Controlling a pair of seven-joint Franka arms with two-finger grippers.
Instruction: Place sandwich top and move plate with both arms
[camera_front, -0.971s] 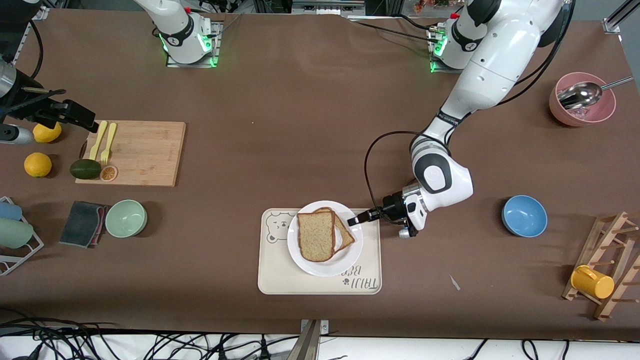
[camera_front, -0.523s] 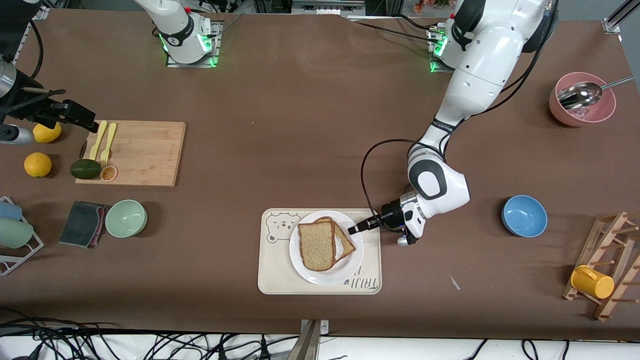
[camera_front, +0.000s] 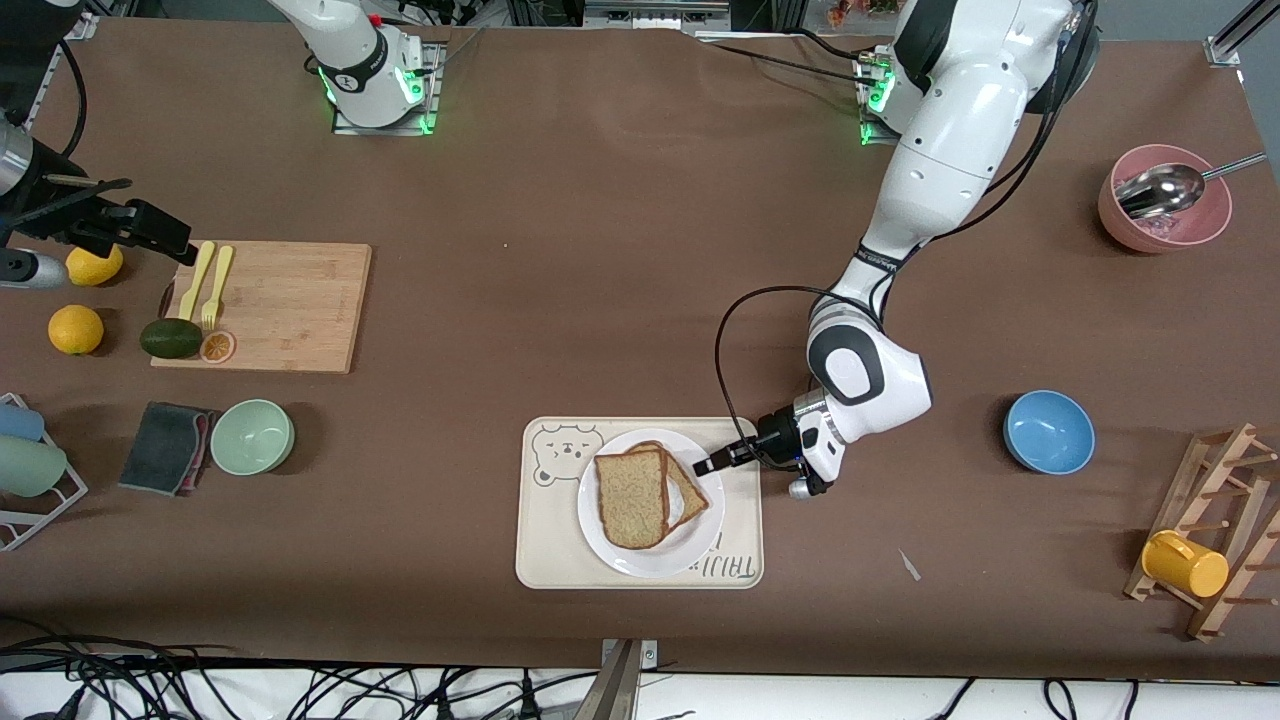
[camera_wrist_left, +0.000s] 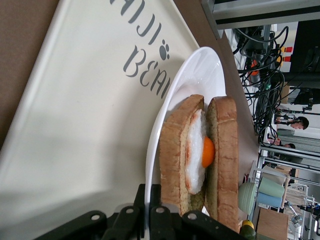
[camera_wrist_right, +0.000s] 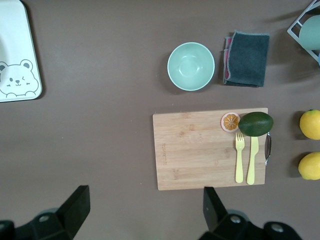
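Left gripper (camera_front: 706, 466) pinching plate (camera_front: 640, 560) rim has dragged it nearer the camera on tray (camera_front: 545, 560); right gripper (camera_wrist_right: 142, 207) waits spread above cutting board (camera_wrist_right: 195, 150).

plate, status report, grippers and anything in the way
Left gripper shut on plate rim, on the tray. Right gripper open, waiting over the cutting board end. Sandwich top on the egg slice, offset. Nothing blocking.

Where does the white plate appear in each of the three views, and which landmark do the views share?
Front view: the plate lies on the cream tray, its rim pinched by the left hand.
Left wrist view: the plate fills the middle, holding both bread slices.
Right wrist view: the plate is not in it.
Shared landmark: the cream tray.
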